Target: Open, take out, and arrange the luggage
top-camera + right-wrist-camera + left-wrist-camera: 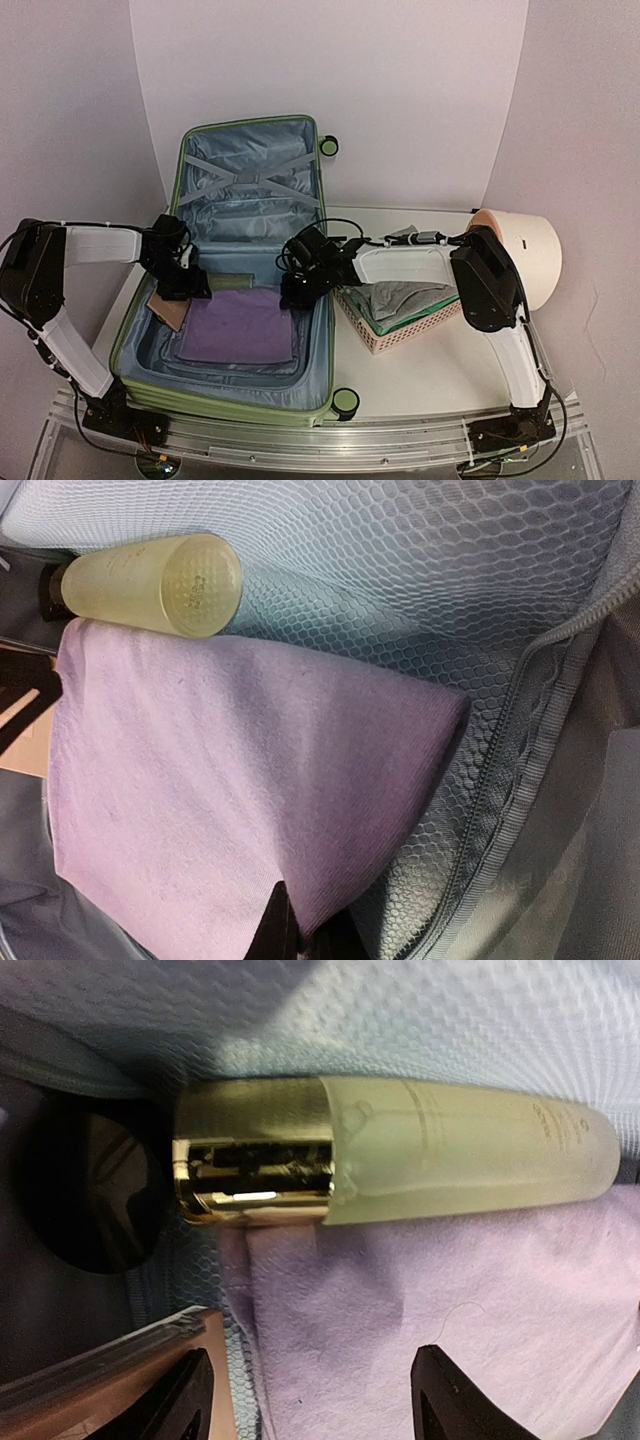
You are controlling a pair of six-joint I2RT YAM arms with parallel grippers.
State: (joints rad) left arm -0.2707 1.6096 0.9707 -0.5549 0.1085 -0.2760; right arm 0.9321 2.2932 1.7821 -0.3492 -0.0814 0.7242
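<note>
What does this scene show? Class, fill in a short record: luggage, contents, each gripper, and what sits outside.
Luggage: open, lid raised
Inside: purple cloth, pale bottle with gold cap, brown flat item
Left gripper: open, over the cloth near the bottle
Right gripper: shut on the cloth's edge
Outside: pink basket holding grey cloth, cream drum

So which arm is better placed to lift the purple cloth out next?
Right. The right gripper is shut and appears to pinch the edge of the purple cloth inside the luggage. The left gripper is open and has its fingers astride the cloth's left edge.
</note>
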